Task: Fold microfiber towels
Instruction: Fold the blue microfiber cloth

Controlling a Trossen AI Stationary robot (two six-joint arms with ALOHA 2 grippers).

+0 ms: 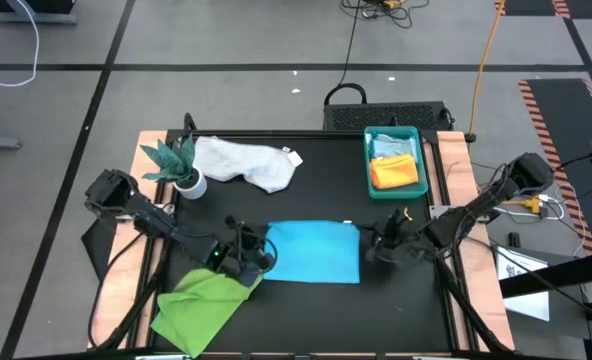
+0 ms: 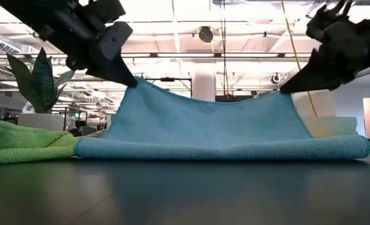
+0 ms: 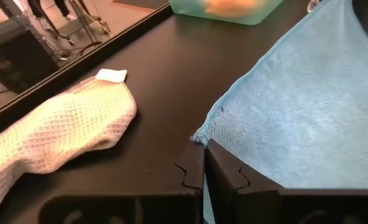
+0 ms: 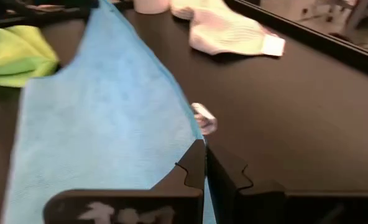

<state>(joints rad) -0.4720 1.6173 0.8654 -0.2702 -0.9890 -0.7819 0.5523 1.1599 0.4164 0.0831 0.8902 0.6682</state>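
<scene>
Bright, even light from ceiling strips in the low view. The black table shows soft glare and faint shadows. The right wrist view is motion-blurred.

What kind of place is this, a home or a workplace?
Most likely a robotics lab or industrial workshop. The black table stands on a grey floor with taped lines and loose cables, and the low view shows a large hall with exposed ceiling lights.
</scene>
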